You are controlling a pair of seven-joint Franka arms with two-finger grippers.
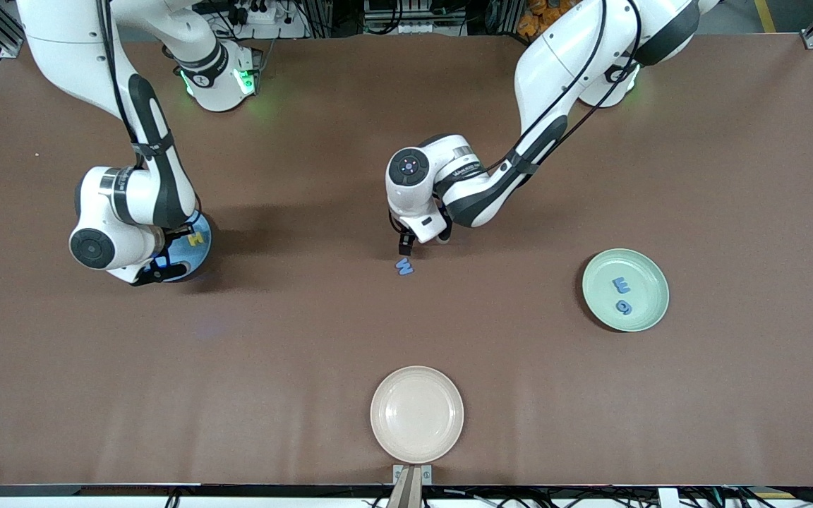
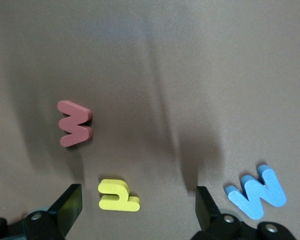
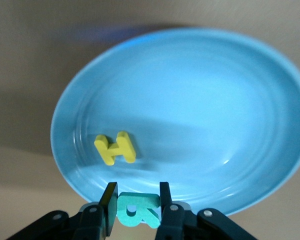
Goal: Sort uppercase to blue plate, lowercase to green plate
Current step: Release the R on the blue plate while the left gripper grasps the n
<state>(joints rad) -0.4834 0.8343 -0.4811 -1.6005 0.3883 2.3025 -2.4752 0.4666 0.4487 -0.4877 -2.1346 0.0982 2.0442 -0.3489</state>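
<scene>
**Hidden and cut-off parts**

In the front view the right arm's wrist covers most of the blue plate (image 1: 198, 243), leaving only a sliver of rim and the yellow H (image 1: 196, 238); the right gripper's teal R (image 3: 138, 210) is hidden there. The left arm's wrist hides the red w (image 2: 75, 123) and yellow h (image 2: 118, 195). Both wrist views crop the gripper bodies at the edge.

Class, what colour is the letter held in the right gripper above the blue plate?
Teal-green: the R, clearest in the right wrist view.
</scene>
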